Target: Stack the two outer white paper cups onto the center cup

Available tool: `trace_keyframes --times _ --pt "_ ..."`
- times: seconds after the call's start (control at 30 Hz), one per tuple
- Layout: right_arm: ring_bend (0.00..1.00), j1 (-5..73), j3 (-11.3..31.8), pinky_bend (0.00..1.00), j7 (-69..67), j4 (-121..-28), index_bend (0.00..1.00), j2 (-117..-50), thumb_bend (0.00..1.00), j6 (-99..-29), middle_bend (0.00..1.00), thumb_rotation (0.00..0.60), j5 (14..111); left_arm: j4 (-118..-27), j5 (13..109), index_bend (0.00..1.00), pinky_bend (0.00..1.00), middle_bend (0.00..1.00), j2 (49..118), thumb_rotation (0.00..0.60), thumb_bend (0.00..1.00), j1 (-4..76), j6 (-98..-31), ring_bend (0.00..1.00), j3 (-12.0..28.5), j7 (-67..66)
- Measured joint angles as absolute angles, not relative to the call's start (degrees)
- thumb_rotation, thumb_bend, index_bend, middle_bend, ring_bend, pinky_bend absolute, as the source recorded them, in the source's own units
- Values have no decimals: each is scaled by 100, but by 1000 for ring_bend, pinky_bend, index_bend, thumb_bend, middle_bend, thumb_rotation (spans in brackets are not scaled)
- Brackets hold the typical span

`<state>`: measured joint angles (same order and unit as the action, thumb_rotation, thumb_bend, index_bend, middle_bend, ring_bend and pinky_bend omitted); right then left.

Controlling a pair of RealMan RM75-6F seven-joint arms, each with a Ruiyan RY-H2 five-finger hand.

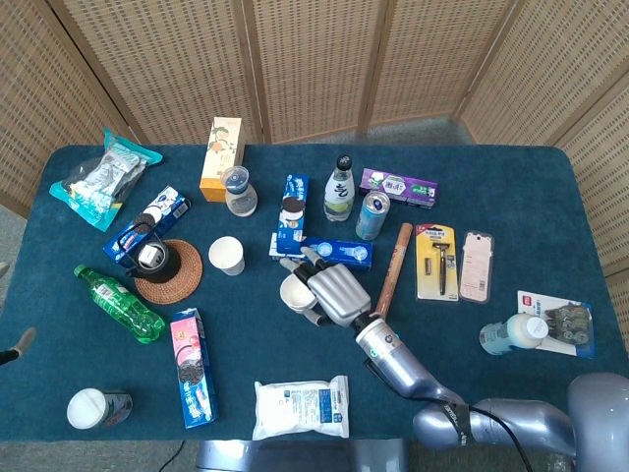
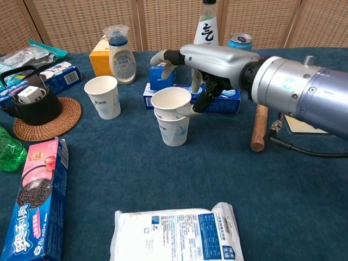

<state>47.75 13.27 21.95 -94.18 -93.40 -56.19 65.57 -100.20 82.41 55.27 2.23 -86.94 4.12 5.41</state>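
Observation:
A white paper cup (image 2: 169, 102) sits nested in the center cup (image 2: 173, 131), and the stack stands upright on the blue cloth. In the head view the stacked cups (image 1: 292, 293) lie just left of my right hand (image 1: 336, 291). My right hand (image 2: 209, 64) reaches over the stack from the right, thumb against the upper cup's side and fingers behind its rim. Another white paper cup (image 2: 103, 97) stands alone to the left, also seen from the head camera as the lone cup (image 1: 226, 254). My left hand's fingertips show at the left edge of the head view.
A black kettle on a woven coaster (image 2: 46, 122) stands left of the lone cup. A blue cookie box (image 2: 209, 100) lies just behind the stack, and a wooden stick (image 2: 258, 128) lies to its right. A white packet (image 2: 176, 234) rests near the front edge.

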Motion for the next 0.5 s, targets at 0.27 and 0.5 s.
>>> trace_keyframes --times 0.27,0.5 --pt "0 4718 1276 393 2150 -9502 0 -9262 349 -5755 18 600 6668 -10017 8247 0 0 0 5519 600 319 219 -8694 0 410 565" --pt "0 4404 1052 357 1893 -9581 0 -8945 330 -6192 0 600 7263 -10025 8236 0 0 0 5494 600 319 203 -8718 0 421 610"
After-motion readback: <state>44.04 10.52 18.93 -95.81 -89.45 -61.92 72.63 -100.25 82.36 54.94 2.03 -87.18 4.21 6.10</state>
